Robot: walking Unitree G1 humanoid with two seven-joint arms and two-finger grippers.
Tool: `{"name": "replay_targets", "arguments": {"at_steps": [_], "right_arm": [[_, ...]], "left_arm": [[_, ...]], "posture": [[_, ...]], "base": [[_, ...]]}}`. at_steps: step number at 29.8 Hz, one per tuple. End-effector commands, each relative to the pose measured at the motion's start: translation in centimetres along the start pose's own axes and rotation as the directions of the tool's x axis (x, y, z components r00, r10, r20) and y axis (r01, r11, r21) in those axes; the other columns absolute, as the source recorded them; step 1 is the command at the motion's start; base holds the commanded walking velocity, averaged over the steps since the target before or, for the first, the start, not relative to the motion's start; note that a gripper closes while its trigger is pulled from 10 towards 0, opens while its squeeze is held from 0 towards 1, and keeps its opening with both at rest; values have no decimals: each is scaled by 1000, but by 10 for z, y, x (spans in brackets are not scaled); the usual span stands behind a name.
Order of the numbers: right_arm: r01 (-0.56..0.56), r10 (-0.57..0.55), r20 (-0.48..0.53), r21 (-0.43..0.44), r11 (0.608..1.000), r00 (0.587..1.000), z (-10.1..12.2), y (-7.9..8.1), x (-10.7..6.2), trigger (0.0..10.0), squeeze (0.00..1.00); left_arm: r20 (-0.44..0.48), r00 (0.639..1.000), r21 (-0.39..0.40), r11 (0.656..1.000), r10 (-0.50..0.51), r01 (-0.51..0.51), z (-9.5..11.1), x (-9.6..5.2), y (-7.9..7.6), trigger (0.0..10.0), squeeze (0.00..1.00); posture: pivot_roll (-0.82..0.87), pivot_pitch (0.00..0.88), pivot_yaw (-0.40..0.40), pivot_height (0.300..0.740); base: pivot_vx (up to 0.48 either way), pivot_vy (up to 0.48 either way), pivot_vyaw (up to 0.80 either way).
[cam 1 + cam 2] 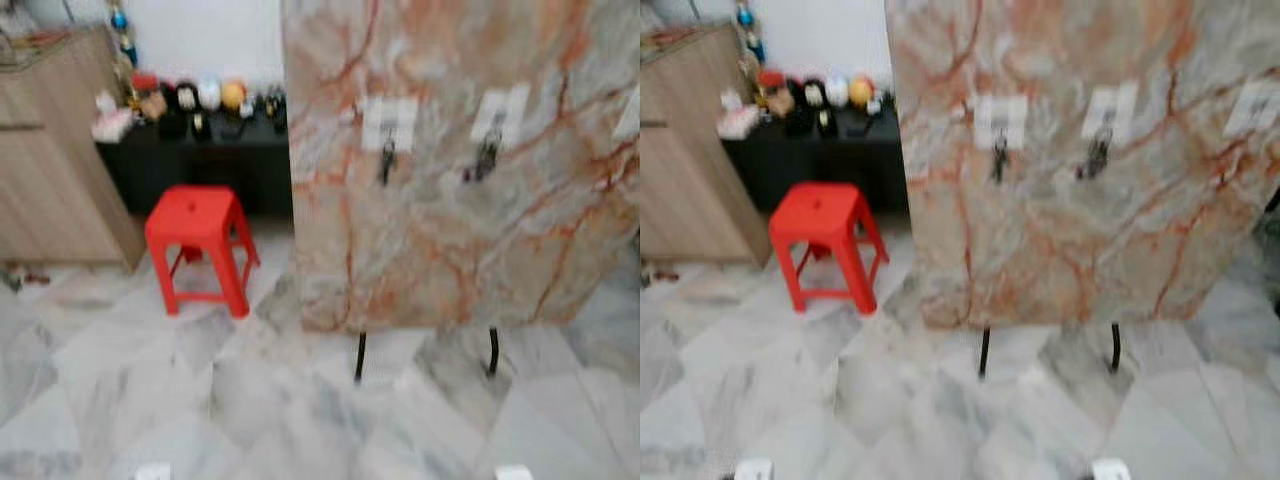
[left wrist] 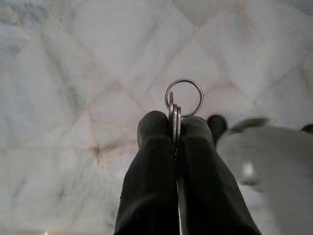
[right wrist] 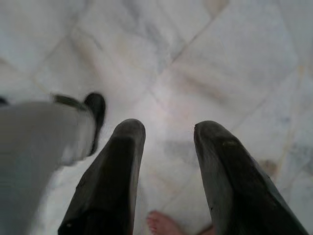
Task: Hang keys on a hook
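The fingers (image 2: 151,147) of the left gripper (image 2: 175,128) are clamped on the keys (image 2: 176,120) above the marble floor (image 2: 73,73); the right gripper (image 3: 164,129) is held apart.

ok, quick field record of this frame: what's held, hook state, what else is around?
left gripper: fingers shut on keys, ring sticking out past the tips, pointed at the floor
right gripper: fingers open, holding nothing, over the floor
hooks: white-backed, on marble board; first hook and second hook each have something dark hanging
third hook: looks bare, blurred
nearby: red stool, wooden cabinet
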State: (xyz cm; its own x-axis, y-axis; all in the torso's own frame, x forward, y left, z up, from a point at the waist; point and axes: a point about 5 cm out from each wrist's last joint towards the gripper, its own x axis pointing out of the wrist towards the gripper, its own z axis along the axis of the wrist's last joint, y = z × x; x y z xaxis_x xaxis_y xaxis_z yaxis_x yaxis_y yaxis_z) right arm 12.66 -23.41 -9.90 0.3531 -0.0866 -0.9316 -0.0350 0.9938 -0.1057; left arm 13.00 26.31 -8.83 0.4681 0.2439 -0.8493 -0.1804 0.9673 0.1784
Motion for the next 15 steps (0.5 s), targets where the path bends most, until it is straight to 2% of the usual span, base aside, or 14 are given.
{"name": "replay_targets", "arguments": {"at_steps": [1,8,15], "right_arm": [[0,0,2,11,1000,1000,-1,-1,0,10000,0],[1,-1,4,27,1000,1000,1,-1,0,10000,0],[2,-2,1,23,1000,1000,2,-1,0,10000,0]], "left_arm": [[-8,1000,-14,1000,4,-4,-2,0,-1,10000,0],[-3,1000,-16,1000,3,-3,0,0,-1,10000,0],[-3,1000,-10,1000,-1,1,1,0,-1,10000,0]], "posture": [[-96,0,-13,740],[-99,11,-14,740],[-100,23,-15,740]], "base": [[240,-394,0],[241,-396,0],[103,-395,0]]}}
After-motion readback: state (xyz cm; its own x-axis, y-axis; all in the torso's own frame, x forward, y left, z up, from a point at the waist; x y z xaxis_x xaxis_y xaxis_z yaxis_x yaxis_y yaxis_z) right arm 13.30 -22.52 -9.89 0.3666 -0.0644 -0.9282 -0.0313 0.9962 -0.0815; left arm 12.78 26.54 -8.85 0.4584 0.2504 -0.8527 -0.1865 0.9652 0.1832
